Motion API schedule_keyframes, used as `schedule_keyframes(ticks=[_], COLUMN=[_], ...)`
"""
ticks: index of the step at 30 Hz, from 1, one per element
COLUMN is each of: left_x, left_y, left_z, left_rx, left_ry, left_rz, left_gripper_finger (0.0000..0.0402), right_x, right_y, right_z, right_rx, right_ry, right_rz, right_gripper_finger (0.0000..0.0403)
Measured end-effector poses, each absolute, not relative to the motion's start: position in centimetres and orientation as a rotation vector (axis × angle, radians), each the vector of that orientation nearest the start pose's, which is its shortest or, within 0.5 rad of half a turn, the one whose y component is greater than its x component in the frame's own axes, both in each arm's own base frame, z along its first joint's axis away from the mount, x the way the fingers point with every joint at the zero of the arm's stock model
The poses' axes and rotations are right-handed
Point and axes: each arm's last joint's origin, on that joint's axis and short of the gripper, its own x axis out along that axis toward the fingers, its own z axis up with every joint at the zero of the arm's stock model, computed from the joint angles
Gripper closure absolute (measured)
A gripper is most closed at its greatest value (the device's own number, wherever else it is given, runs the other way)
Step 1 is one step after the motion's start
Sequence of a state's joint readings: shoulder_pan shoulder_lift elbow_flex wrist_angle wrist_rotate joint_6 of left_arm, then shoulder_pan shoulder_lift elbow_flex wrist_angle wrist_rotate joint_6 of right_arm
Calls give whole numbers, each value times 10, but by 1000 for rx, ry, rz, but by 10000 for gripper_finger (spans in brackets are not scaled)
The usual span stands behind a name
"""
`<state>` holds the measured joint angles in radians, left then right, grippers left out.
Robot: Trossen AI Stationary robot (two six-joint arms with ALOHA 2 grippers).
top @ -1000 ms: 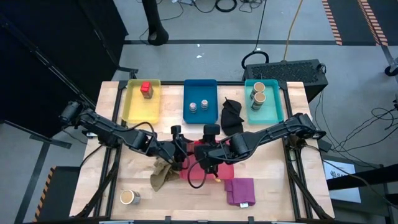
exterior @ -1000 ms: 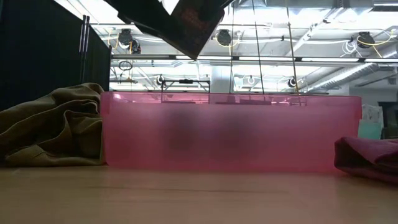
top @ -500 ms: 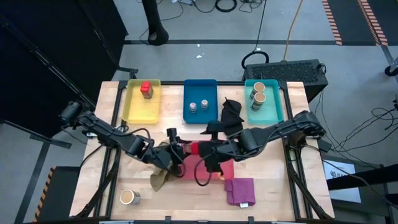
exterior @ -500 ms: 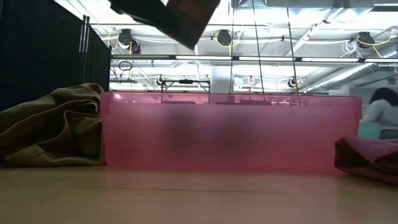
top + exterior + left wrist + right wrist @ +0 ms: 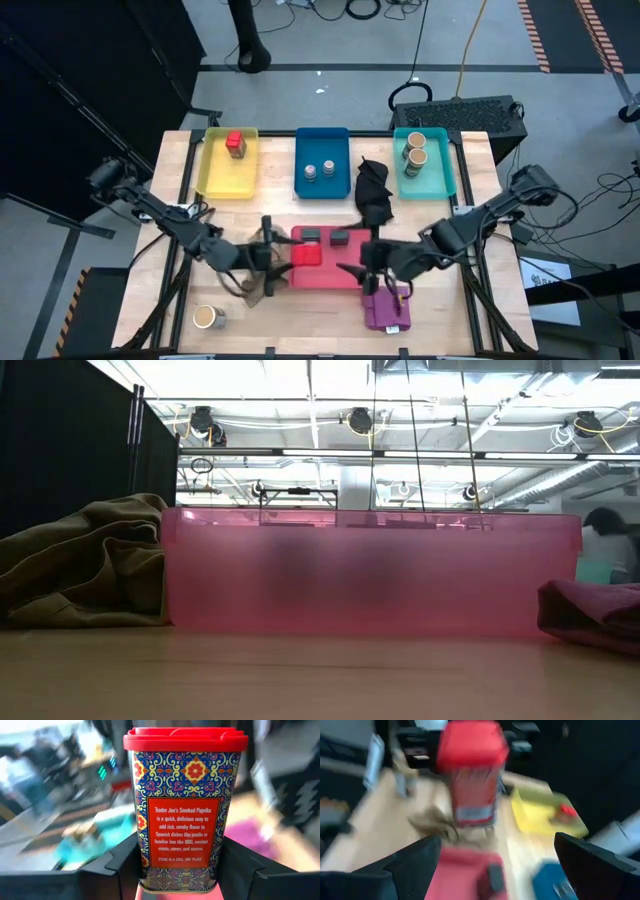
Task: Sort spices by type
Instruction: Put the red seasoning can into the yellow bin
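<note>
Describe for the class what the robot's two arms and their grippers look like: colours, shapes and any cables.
Both arms are dark, nearly black, built of slim jointed segments with rounded housings at the joints. Black cables loop beside the left arm near its wrist. The left gripper and right gripper each end in two dark fingers; in the wrist views these look blocky, matte and angular. No markings are readable on them.

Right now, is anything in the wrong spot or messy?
Yes. One tan jar sits alone at the table's front-left corner, far from the two jars in the teal tray. Three crumpled cloths lie loose.
</note>
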<state>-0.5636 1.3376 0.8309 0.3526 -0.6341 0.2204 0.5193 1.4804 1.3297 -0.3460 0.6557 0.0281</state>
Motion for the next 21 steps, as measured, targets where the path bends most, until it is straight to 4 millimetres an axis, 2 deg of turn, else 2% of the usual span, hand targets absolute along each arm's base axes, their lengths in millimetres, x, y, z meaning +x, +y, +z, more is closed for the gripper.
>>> schedule_keyframes(ticks=[4, 8, 21], left_x=[249, 249, 261], left_y=[-141, -140, -118], left_z=[285, 285, 285], left_rx=[264, 277, 257], left_ry=[-37, -52, -49], left_rz=[-61, -80, 13], left_gripper_finger=[199, 199, 199], right_x=[296, 308, 323], right_y=[147, 141, 121], right_z=[322, 308, 310], right_rx=[-196, -145, -114], right_ry=[194, 120, 84], right_rz=[-106, -21, 34], right_gripper_finger=[32, 32, 32])
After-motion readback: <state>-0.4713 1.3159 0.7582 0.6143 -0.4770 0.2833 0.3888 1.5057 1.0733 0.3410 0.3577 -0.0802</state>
